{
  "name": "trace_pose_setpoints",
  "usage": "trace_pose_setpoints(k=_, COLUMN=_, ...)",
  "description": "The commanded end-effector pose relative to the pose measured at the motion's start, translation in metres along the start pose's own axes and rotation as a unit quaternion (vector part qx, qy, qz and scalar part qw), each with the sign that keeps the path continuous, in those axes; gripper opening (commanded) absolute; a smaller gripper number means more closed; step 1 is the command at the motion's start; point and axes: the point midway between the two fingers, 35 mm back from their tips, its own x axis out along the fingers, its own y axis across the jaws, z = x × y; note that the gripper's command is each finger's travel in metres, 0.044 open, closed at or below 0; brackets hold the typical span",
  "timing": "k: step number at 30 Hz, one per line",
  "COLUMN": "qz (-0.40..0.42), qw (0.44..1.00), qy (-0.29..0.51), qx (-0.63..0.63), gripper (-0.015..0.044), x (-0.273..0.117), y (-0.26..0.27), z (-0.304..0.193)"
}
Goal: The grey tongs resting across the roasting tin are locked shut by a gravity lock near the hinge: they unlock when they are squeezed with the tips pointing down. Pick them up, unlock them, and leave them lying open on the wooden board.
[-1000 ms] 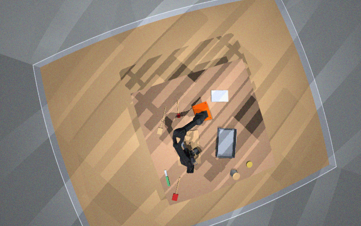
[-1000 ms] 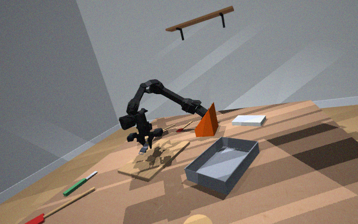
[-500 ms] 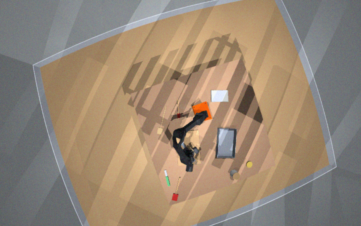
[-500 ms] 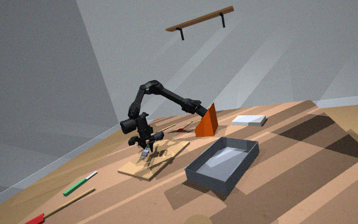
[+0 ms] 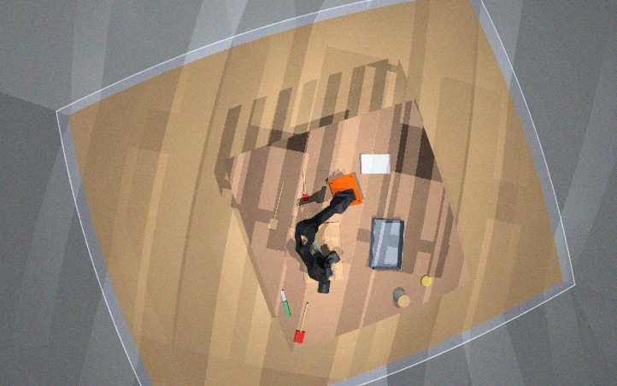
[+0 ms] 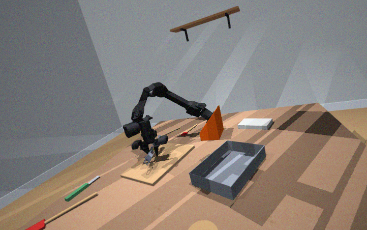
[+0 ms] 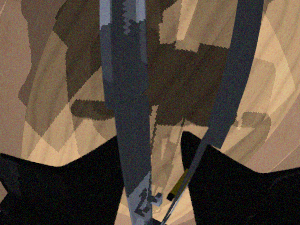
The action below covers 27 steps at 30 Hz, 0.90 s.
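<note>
Near the left edge of the bench (image 5: 355, 291) (image 6: 162, 214) (image 7: 12, 74) lie a green knife (image 5: 285, 307) (image 6: 78, 191) and a red spatula (image 5: 299, 336) (image 6: 70, 207). The tool (image 5: 334, 264) (image 6: 152, 154) (image 7: 157, 136) holds the tongs (image 5: 316, 247) (image 6: 149, 157) (image 7: 131, 74) tilted low over the board (image 5: 332, 231) (image 6: 139, 177) (image 7: 42, 119). A white block (image 5: 375, 163) (image 6: 254, 123) sits toward the far corner, beyond the tin (image 5: 402, 245) (image 6: 211, 185).
</note>
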Motion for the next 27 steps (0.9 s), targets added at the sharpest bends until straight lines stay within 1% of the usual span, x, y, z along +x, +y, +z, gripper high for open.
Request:
trace_pose_setpoints(k=1, qz=0.000, qw=1.000, qy=0.000, qx=0.000, gripper=0.0244, x=0.000, y=0.000, z=0.000)
trace_pose_setpoints(k=8, qz=0.000, qw=1.000, qy=0.000, qx=0.000, gripper=0.0427, x=0.000, y=0.000, z=0.000)
trace_pose_setpoints(k=9, qz=0.000, qw=1.000, qy=0.000, qx=0.000, gripper=0.0440, x=0.000, y=0.000, z=0.000)
trace_pose_setpoints(k=14, qz=-0.003, qw=1.000, qy=0.001, qx=-0.001, gripper=0.0440, x=-0.008, y=-0.017, z=0.009)
trace_pose_setpoints(k=20, qz=-0.008, qw=1.000, qy=0.000, qx=-0.004, gripper=0.0440, x=-0.028, y=-0.079, z=0.048)
trace_pose_setpoints(k=24, qz=-0.007, qw=1.000, qy=-0.001, qx=-0.007, gripper=0.0440, x=-0.032, y=-0.119, z=0.080)
trace_pose_setpoints(k=27, qz=-0.007, qw=1.000, qy=-0.001, qx=-0.007, gripper=0.0440, x=-0.032, y=-0.126, z=0.086)
